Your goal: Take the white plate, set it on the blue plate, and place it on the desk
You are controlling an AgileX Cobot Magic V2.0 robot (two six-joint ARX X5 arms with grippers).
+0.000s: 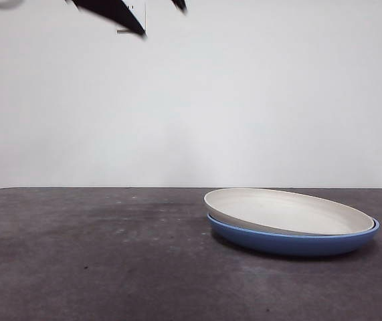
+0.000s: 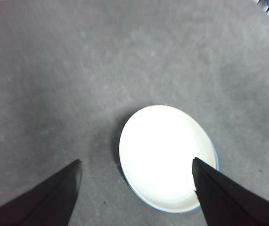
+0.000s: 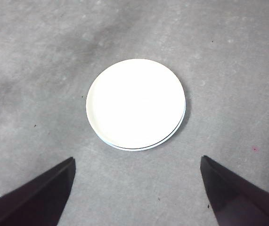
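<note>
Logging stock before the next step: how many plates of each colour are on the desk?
white plate: 1, resting tilted in the blue one
blue plate: 1, on the desk
Total: 2 plates

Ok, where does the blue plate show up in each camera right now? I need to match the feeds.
Front view: the blue plate sits low right on the desk, under the tilted white plate.
Left wrist view: only a thin blue edge shows around the white plate.
Right wrist view: a faint blue sliver shows beside the white plate.
Shared landmark: the white plate on top.
</note>
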